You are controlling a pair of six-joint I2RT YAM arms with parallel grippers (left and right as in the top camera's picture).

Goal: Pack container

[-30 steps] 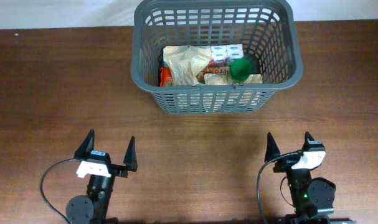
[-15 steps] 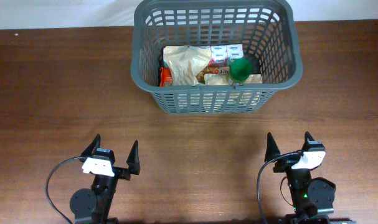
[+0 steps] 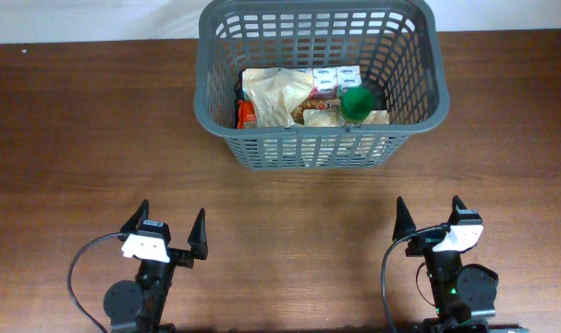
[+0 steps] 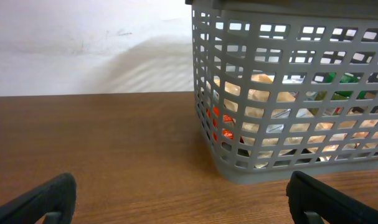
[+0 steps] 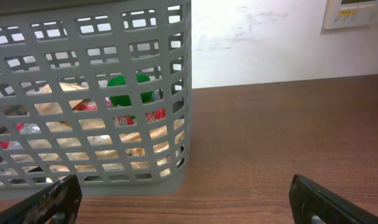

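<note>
The container (image 3: 317, 148) sits at the far middle of the brown wooden surface (image 3: 95, 139), well apart from both of my arms, which are drawn in at the near edge; it is a dark grey basket with lattice sides and a thick rim, standing upright; inside it lie a tan pouch (image 3: 275, 92), two small white cartons (image 3: 335, 81) side by side behind that, a round green thing (image 3: 358, 102) toward the right, and something orange-red (image 3: 247, 115) against the left wall; my left jaws stand wide apart with nothing between them, pointing toward the basket's left front corner; from that wrist the container (image 4: 269, 173) fills the right half of the view, with the orange-red thing (image 4: 221, 124) glowing through the slots; my right jaws are likewise spread and bare; from that wrist the container (image 5: 83, 183) fills the left half, the green thing (image 5: 123, 93) showing through its lattice, a white wall (image 5: 257, 43) beyond; a black cable (image 3: 77, 268) loops beside my left arm.
</note>
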